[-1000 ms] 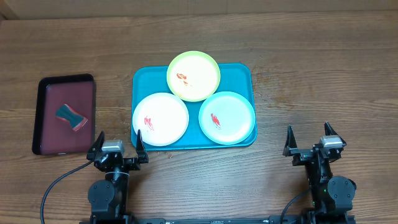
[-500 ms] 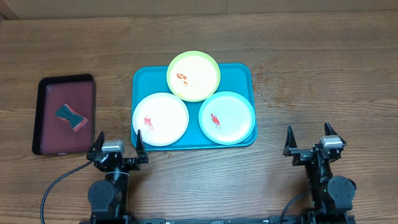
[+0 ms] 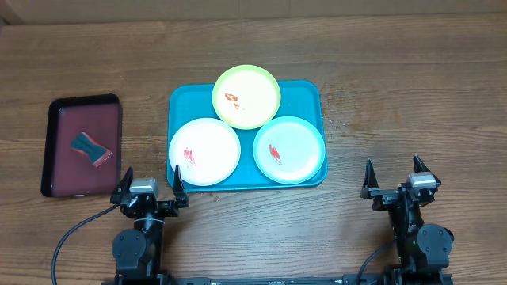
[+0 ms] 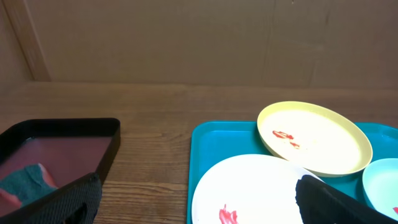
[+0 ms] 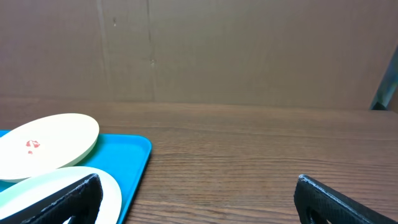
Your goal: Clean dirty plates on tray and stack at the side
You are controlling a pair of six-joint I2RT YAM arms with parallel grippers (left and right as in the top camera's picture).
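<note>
The turquoise tray [image 3: 309,99] lies at the table's middle with three plates on it, each with a red smear: a yellow-green plate [image 3: 246,96] at the back, a white plate [image 3: 204,151] front left, a mint-blue plate [image 3: 288,149] front right. My left gripper [image 3: 150,188] is open and empty just in front of the tray's front left corner. My right gripper [image 3: 393,179] is open and empty, to the right of the tray. The left wrist view shows the white plate [image 4: 249,190], the yellow-green plate [image 4: 314,137] and the tray [image 4: 205,149].
A dark maroon tray [image 3: 83,146] with a black rim lies at the left and holds a teal and red sponge [image 3: 89,149]. Bare wooden table lies right of the turquoise tray [image 5: 134,162]. A brown wall stands behind the table.
</note>
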